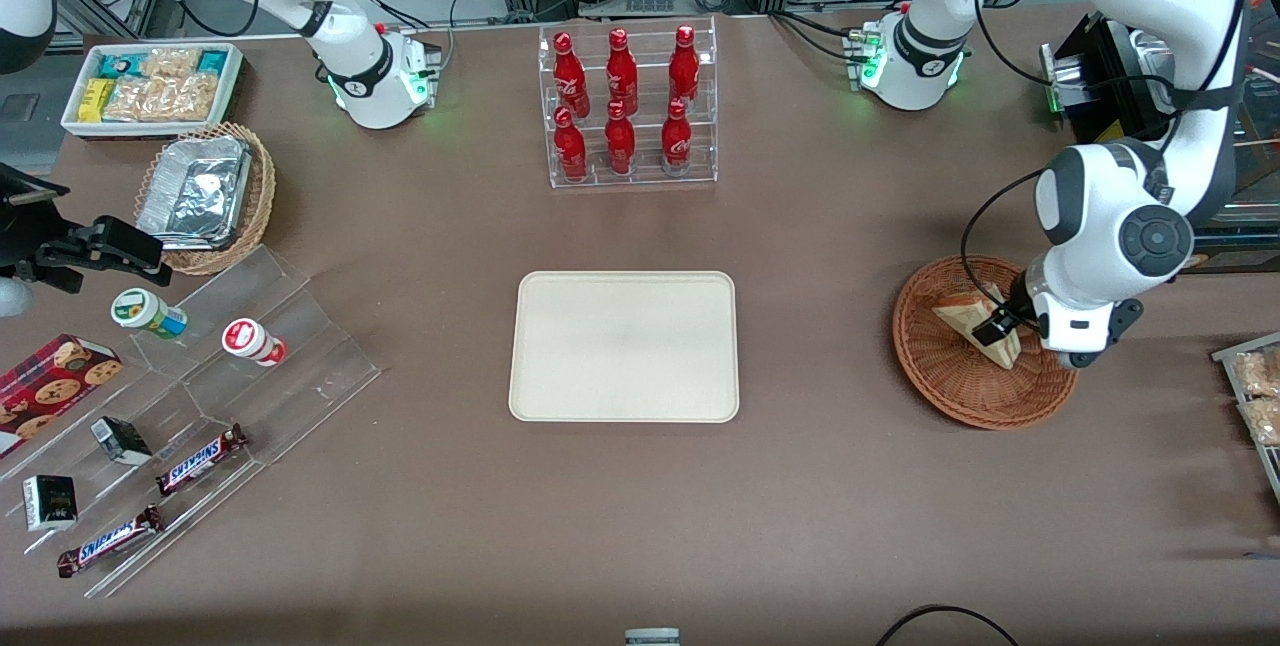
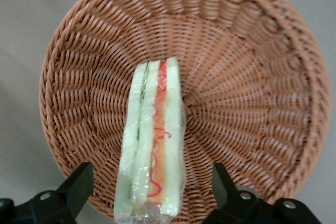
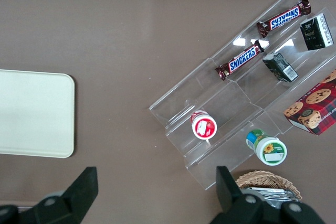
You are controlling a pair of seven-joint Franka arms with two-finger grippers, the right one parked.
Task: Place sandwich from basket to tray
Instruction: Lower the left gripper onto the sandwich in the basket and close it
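The sandwich [image 1: 962, 310], a wrapped white-bread wedge with red and green filling, stands on edge in the reddish-brown wicker basket [image 1: 935, 376] toward the working arm's end of the table. My left gripper [image 1: 1000, 331] is above the basket, open, with one finger toward each side of the wedge. In the left wrist view the sandwich [image 2: 155, 145] stands between the black fingertips [image 2: 82, 174], with a gap showing on both sides, over the basket's weave [image 2: 236, 77]; my gripper [image 2: 151, 172] is still above it. The cream tray [image 1: 624, 346] lies bare at the table's middle.
A clear rack of red bottles [image 1: 627, 106] stands farther from the camera than the tray. Toward the parked arm's end are a stepped acrylic display of snacks [image 1: 200, 406], a tan basket with a foil container [image 1: 205, 191] and a white snack bin [image 1: 150, 86]. Bagged snacks [image 1: 1255, 396] lie beside the wicker basket.
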